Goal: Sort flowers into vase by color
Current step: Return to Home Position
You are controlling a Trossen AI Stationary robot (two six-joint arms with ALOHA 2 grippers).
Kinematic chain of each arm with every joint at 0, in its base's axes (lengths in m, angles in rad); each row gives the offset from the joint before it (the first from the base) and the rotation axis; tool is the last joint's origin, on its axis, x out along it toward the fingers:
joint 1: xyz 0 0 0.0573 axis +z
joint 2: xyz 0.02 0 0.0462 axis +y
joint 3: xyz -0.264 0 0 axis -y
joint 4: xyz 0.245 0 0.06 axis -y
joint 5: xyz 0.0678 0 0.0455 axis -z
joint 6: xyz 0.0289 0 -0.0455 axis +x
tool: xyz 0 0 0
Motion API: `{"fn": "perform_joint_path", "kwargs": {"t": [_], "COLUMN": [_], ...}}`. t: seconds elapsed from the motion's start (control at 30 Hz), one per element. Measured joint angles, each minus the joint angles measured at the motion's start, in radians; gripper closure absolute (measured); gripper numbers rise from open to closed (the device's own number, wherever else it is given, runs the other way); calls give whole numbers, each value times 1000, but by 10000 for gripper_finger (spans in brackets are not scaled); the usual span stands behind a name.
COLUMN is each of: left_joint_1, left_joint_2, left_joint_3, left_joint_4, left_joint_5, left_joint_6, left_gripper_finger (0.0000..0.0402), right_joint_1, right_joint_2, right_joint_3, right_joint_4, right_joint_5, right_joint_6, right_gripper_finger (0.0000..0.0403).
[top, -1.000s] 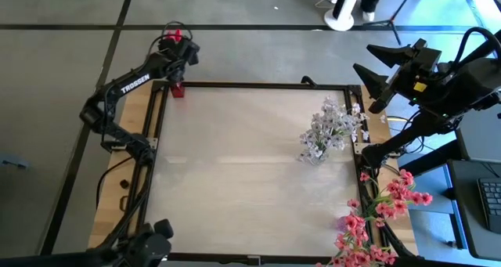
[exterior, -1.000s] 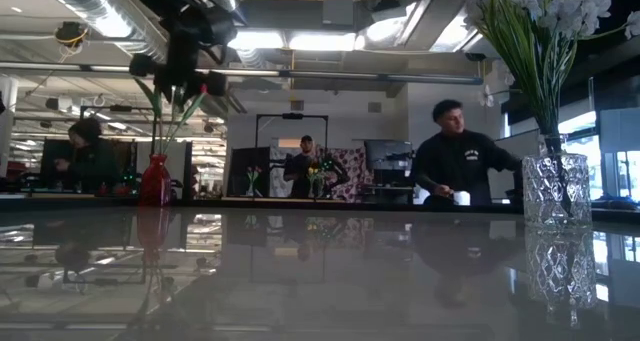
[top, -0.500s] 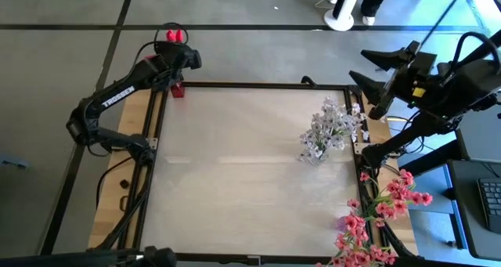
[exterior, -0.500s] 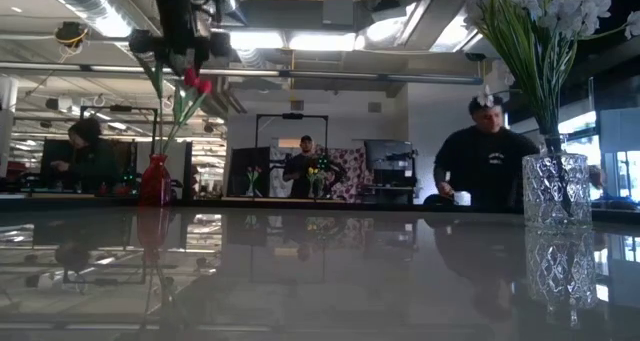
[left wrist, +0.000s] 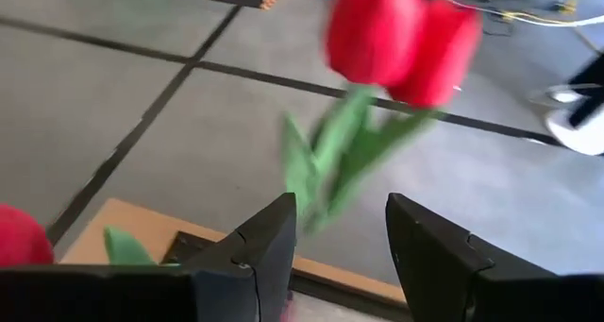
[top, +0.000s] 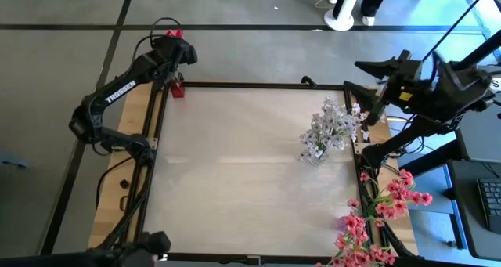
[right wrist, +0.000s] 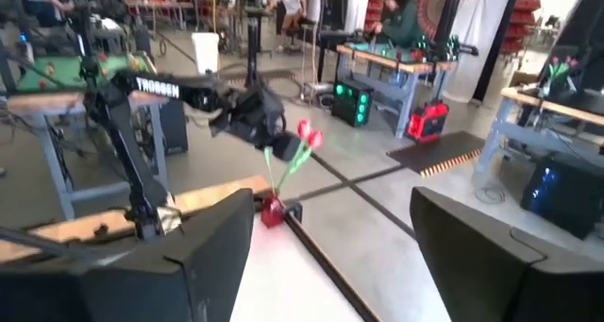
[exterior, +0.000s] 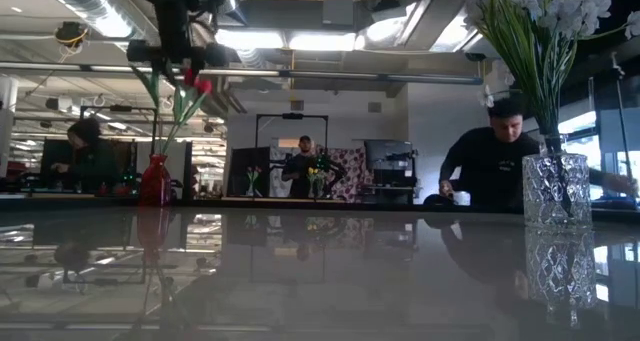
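Observation:
Red flowers (left wrist: 396,34) stand with their green stems (left wrist: 326,157) in a small red vase (top: 178,89) at the table's far left corner; their buds (exterior: 195,81) lean out above it. My left gripper (left wrist: 340,232) is open, high over that vase, its fingers on either side of the stems and apart from them. White flowers (top: 329,128) stand in a clear glass vase (exterior: 548,189) at the right. Pink flowers (top: 376,220) lie at the near right corner. My right gripper (top: 354,76) hovers open, high over the far right edge.
A black frame (top: 250,84) borders the white tabletop. People sit and stand at desks in the room beyond the table's far edge (exterior: 495,166). Between the two vases the tabletop (top: 235,173) is bare.
My left gripper has risen from just above the red vase and drawn back a little toward the table's far left corner. The red buds, partly hidden behind it a second ago, now show just below it, and the stems stay in the vase.

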Motion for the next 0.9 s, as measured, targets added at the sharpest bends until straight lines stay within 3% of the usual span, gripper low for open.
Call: {"fn": "perform_joint_path", "kwargs": {"t": [0.2, 0.43, 0.9], "left_joint_1": [68, 91, -85], "left_joint_2": [31, 53, -7], "left_joint_3": [0, 0, 0], "left_joint_4": [3, 8, 32], "left_joint_5": [83, 98, 100], "left_joint_6": [-6, -52, -36], "left_gripper_finger": [282, 388, 399], "right_joint_1": [0, 0, 0], "right_joint_2": [0, 0, 4], "right_joint_3": [0, 0, 0], "right_joint_4": [-83, -82, -72], "right_joint_5": [0, 0, -6], "right_joint_6": [78, 70, 42], "right_gripper_finger": [118, 118, 118]}}
